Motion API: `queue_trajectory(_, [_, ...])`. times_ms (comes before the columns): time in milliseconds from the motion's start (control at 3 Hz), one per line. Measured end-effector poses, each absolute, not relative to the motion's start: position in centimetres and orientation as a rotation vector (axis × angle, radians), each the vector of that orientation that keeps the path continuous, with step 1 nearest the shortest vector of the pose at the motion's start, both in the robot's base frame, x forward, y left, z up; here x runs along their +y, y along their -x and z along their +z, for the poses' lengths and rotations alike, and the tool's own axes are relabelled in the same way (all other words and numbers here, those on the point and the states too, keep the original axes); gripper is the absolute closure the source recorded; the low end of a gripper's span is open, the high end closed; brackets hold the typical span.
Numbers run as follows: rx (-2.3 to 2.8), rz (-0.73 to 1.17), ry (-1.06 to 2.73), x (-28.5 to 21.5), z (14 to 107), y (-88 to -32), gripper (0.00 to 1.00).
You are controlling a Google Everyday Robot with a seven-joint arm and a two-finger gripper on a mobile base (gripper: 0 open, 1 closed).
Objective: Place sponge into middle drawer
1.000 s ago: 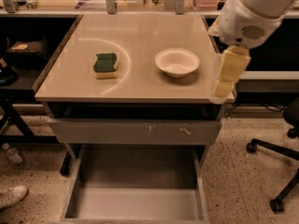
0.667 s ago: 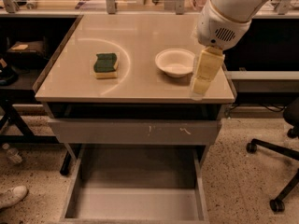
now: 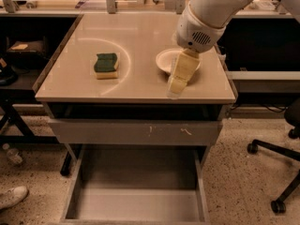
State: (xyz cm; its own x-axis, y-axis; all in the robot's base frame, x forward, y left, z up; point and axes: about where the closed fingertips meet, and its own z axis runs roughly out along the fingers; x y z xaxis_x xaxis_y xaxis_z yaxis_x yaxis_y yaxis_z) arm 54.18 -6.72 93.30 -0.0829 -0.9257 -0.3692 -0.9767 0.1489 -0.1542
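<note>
Worktop [image 3: 140, 86]: beige, front edge nearest the camera, left and right edges both in view. Open surface runs across the whole rear half and the front-left corner.

Sponge [image 3: 106, 65]: on the worktop, left of centre, well back from the front edge and well in from the left edge. Green scouring face up, pale yellow foam side towards the camera. Sides sit nearly square to the worktop edges, with a slight skew. Footprint looks close to square from here; cannot tell which way the long axis runs. Nothing touches it.

White bowl [image 3: 165, 60]: right of centre, well apart from the sponge, partly hidden by the arm.

Claw [image 3: 174, 89]: hangs tip-down over the front-right part of the worktop, just in front of the bowl and near the front edge. Carries nothing. Apart or together: cannot tell.

Middle drawer [image 3: 136, 201]: pulled out below the scratched front panel [image 3: 136, 132], floor bare, low side walls visible left and right. It lies below the worktop's front edge.

Floor: chair base [image 3: 276, 172] to the right of the drawer, a shoe [image 3: 11, 196] at lower left.
</note>
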Motion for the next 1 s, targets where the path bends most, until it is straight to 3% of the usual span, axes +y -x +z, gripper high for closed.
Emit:
queue_trajectory(667, [1.876,0.226,1.954,2.1,94.0,-55.9,0.00])
queue_trajectory(1000, [1.872,0.227,1.958,2.3,94.0,-55.9,0.00])
